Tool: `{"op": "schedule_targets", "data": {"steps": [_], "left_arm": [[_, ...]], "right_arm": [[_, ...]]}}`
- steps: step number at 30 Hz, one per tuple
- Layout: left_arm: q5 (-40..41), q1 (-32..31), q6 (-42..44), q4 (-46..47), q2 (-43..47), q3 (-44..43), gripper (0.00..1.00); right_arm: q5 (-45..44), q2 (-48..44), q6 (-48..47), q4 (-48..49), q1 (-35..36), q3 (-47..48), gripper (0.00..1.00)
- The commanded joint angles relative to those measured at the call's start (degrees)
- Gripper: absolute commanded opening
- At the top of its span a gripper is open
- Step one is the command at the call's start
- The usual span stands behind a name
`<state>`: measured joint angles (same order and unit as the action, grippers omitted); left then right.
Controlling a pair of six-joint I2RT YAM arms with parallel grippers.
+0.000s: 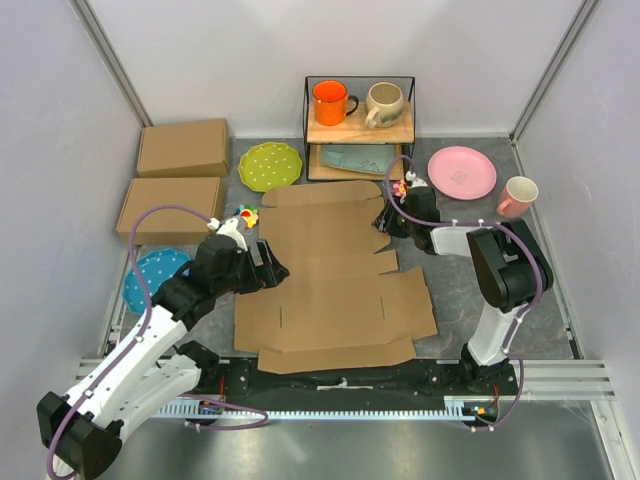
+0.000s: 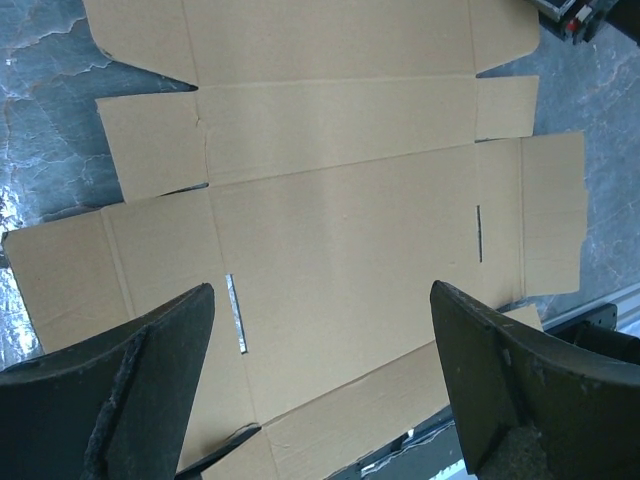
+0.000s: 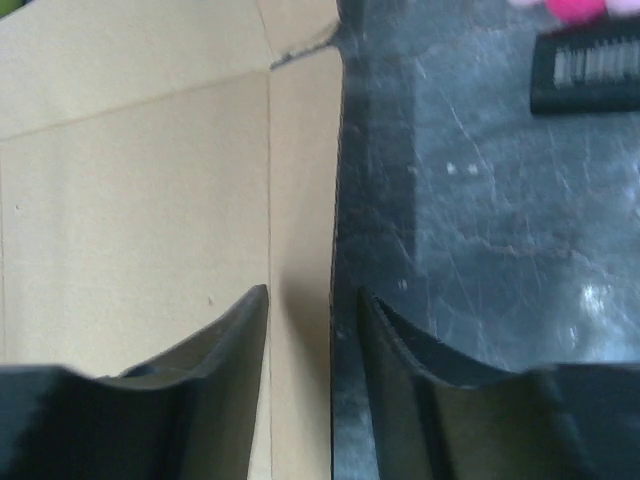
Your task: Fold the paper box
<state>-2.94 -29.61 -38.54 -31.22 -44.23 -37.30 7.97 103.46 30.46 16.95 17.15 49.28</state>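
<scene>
Brown paper box (image 1: 335,280) lies flat, plain-faced, on the grey table (image 1: 455,292).

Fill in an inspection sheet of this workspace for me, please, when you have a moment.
Surface: dark grey marbled table.
Job's things: paper box lying flat and unfolded, mid-table.
Clutter: two ready-made boxes and green plate far left; blue plate partly hidden by the left arm; wire rack holding orange mug and beige mug; pink plate and pink mug far right.
Claws: left claw open over the paper box's left side; right claw closing, jaws either side of its right edge.
Cables: purple cable looped along each arm.
Surroundings: white walls, metal frame posts.
</scene>
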Motion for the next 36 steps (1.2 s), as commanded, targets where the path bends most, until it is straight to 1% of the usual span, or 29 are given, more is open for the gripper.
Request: {"op": "schedule_targets", "data": {"steps": [1,2,3,5,6,8,9,10,12,13,14,15,16,17,18,19,20,23,24,26,27,28,29,30,31,33,34,36], "left_arm": [[0.04,0.07,0.49,0.02,0.02,0.38,0.95],[0.13,-0.01,0.49,-0.07,-0.07,0.38,0.95],[0.13,-0.01,0.58,-0.07,-0.16,0.47,0.95],[0.21,0.07,0.4,-0.07,-0.16,0.39,0.95],[0.22,0.07,0.49,-0.07,-0.42,0.21,0.95],[0.56,-0.01,0.58,-0.07,-0.6,-0.23,0.95],[0.65,0.07,0.58,-0.07,-0.77,-0.4,0.95],[1.26,-0.01,0.66,0.02,-0.77,-0.49,0.95],[1.71,0.07,0.75,0.02,-0.68,-0.76,0.95],[2.32,0.07,0.75,-0.07,-0.34,-0.93,0.95],[2.76,0.07,0.58,-0.85,-0.07,-1.72,0.94],[2.76,0.07,0.4,-1.38,0.45,-2.33,0.93],[6.85,0.07,-0.3,-1.91,2.37,-2.86,0.93],[8.11,0.07,-1.78,-2.0,3.96,-3.56,0.93],[9.17,-0.01,-2.14,-1.04,5.45,-3.74,0.93],[9.61,0.07,-2.32,-0.08,6.86,-3.92,0.93],[9.79,-0.01,-2.59,0.89,9.92,-4.27,0.93],[9.1,-0.01,-2.15,5.02,13.8,-4.45,0.96],[8.4,-0.01,-1.89,6.16,14.51,-4.36,0.96],[4.45,0.07,-1.45,9.85,15.39,-3.14,0.99],[0.34,-0.01,-1.62,11.43,16.18,-2.43,1.0],[-1.96,0.07,-2.14,14.41,16.63,-1.56,1.0],[-4.33,0.07,-3.89,16.35,17.15,0.63,1.0],[-8.1,-0.01,-5.21,17.76,17.85,1.87,1.0],[-9.7,-0.01,-6.88,19.78,18.03,2.92,1.0],[-13.47,-0.01,-11.01,20.85,18.12,5.56,1.0],[-14.37,-0.01,-12.24,21.55,18.21,6.27,1.0],[-14.47,-0.01,-14.27,22.17,19.08,8.29,1.0]], "right_arm": [[3.02,3.94,1.1,4.32,-0.18,2.93,0.42],[3.11,4.38,1.1,4.49,-0.18,2.93,0.38],[2.67,4.29,1.27,4.67,-0.18,2.84,0.31],[2.41,2.11,1.53,5.81,-0.18,1.35,0.23],[2.49,0.97,1.8,5.64,-0.18,0.83,0.13],[2.84,-4.3,1.89,4.33,-0.01,-0.32,0.0],[2.41,-6.76,1.89,3.54,0.25,-0.93,0.0],[1.45,-11.74,1.54,2.31,0.52,-1.55,0.0],[0.56,-17.04,0.84,-2.95,0.78,-1.73,0.0],[-0.4,-22.2,-0.04,-5.24,0.78,-1.47,0.0],[-0.93,-24.95,-0.83,-9.61,0.78,-1.2,0.0],[-1.72,-27.5,-1.36,-12.0,0.78,-0.94,0.0],[-2.68,-32.13,-2.24,-14.55,0.78,0.02,0.0],[-3.39,-34.36,-2.68,-18.93,0.78,0.47,0.0],[-3.92,-36.38,-2.95,-20.8,0.78,1.69,0.0],[-4.27,-39.79,-2.95,-22.56,0.78,2.4,0.0],[-4.54,-41.22,-3.12,-25.71,0.78,3.19,0.0],[-5.5,-46.06,-2.69,-30.64,0.7,6.88,0.0],[-5.94,-47.11,-2.25,-31.27,0.7,8.36,0.0],[-7.43,-49.14,-0.93,-32.41,0.7,9.6,0.0],[-10.31,-49.75,0.99,-32.59,0.7,10.22,0.0],[-11.82,-51.15,2.4,-32.51,0.61,10.23,0.0],[-13.23,-51.77,3.72,-32.42,0.69,10.14,0.0],[-16.72,-52.39,6.69,-32.16,0.7,9.53,0.0],[-18.32,-53.79,8.11,-31.63,0.7,9.0,0.0],[-21.66,-55.46,11.97,-28.83,0.7,6.55,0.0],[-24.81,-57.39,12.95,-27.77,0.7,5.66,0.0],[-26.94,-58.98,15.06,-23.47,0.61,3.21,0.0]]}}
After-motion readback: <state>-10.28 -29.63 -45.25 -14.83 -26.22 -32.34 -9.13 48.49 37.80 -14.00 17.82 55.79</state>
